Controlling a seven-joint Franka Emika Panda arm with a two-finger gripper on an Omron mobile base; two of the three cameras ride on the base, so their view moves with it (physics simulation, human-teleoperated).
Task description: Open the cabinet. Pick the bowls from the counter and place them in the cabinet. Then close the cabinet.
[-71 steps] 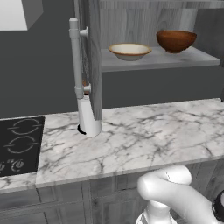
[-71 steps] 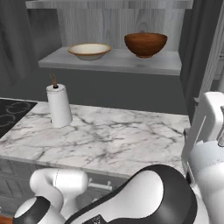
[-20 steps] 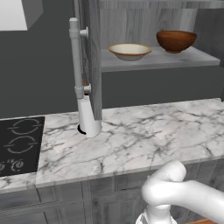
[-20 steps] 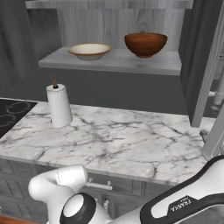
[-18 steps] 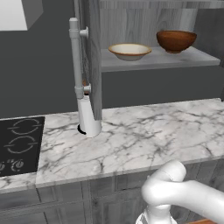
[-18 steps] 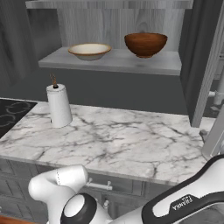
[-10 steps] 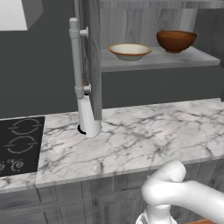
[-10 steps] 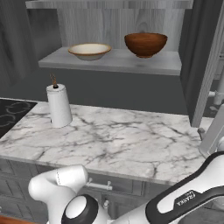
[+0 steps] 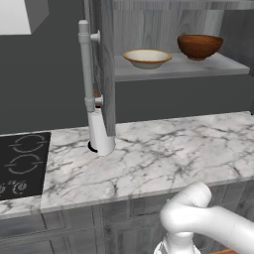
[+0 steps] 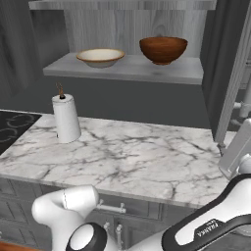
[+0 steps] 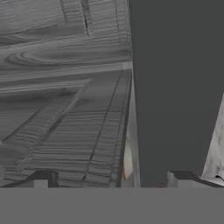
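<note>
The cabinet (image 9: pixel 183 34) stands open above the desk (image 9: pixel 163 154). Its left door (image 9: pixel 106 69) is swung out, edge-on in the left base view, with the long bar handle (image 9: pixel 85 64) in front of it. The right door (image 10: pixel 230 73) shows at the right side of the right base view. Both doors look like stiff, rigid panels on hinges. I think they will swing easily and need only a light push. The bar handle is the natural place to take hold, or the flat face of the door can be pushed.

Both bowls rest on the grey shelf (image 10: pixel 122 68) inside the cabinet, well apart. The cream bowl (image 10: pixel 100 57) is shallow and wide. The brown bowl (image 10: pixel 163 49) is deeper and glossy. They look hard and breakable, and the glossy one is probably slippery, so the rim would be the best place to grip.

A paper towel roll (image 10: pixel 65 119) stands on the desk.

In the hand view, the fingers (image 11: pixel 113 180) are spread wide and hold nothing, close to a wood-grain door panel (image 11: pixel 65 109) and its edge.
</note>
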